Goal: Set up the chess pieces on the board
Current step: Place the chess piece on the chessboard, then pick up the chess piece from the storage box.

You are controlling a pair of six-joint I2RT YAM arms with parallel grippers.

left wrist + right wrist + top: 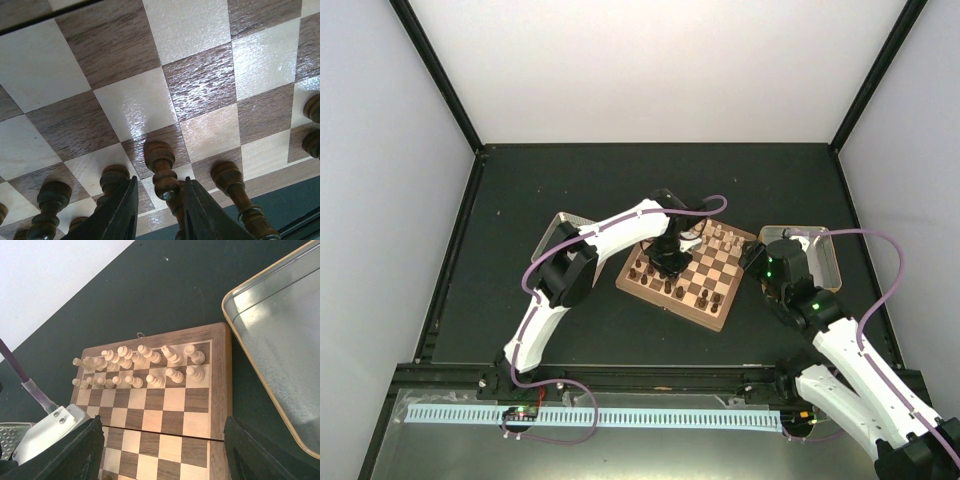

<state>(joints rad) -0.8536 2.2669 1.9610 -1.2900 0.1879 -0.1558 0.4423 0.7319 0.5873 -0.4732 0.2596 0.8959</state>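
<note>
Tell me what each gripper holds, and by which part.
Left gripper: a dark brown chess piece stands between the fingers at its upper part; whether they clamp it cannot be told. Right gripper: open, holding nothing.

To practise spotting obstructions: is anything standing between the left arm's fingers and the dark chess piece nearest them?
Nothing visible does. The dark chess piece stands directly between the fingers of the left gripper. Neighbouring pieces stand outside the fingers, one on either side.
</note>
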